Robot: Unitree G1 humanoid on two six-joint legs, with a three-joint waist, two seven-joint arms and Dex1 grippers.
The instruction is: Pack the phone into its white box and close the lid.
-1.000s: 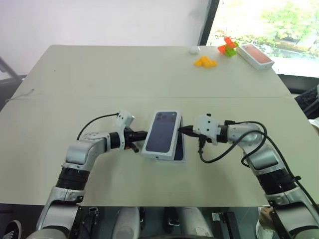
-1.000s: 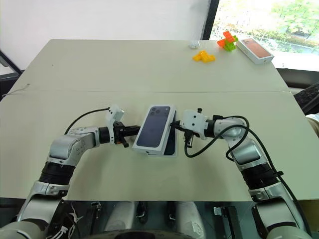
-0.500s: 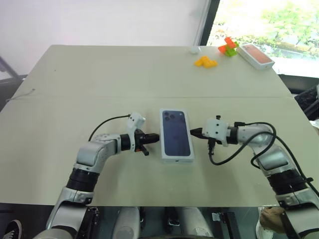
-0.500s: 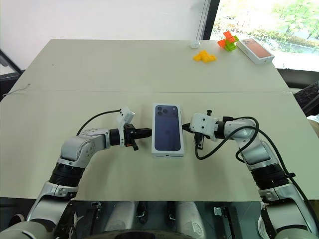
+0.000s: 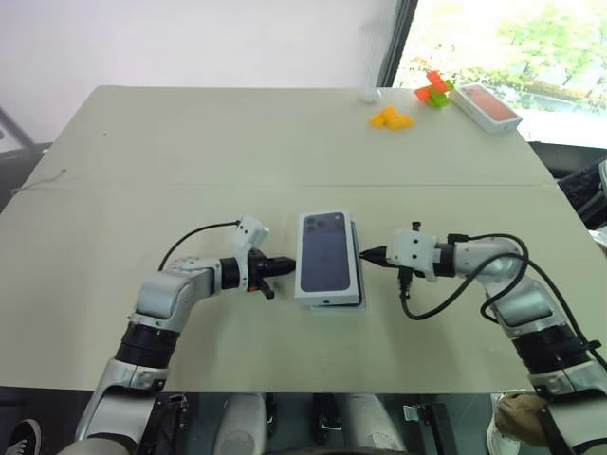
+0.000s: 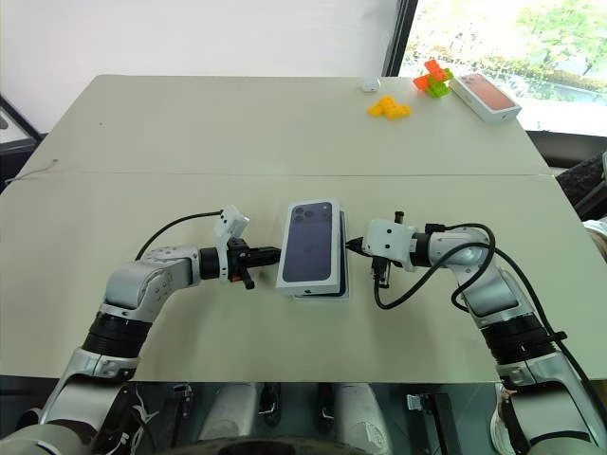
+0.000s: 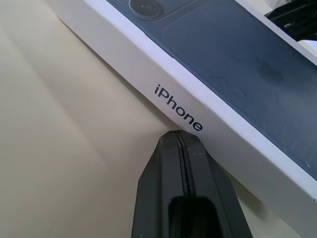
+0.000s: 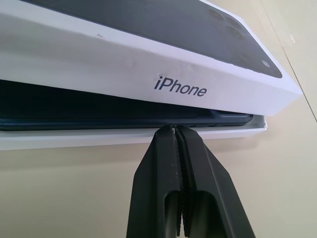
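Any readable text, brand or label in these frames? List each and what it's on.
"iPhone" on the lid's long side wall, left wrist view.
"iPhone" on the lid's opposite side wall, right wrist view.
The box with the red-orange top at the table's far right: any print too small to read.
No other text is legible.

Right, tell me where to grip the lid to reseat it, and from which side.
Grip the lid across its long side walls, coming from above. It sits skewed on the white box, with the phone showing in the gap below, so lift, square it and lower.
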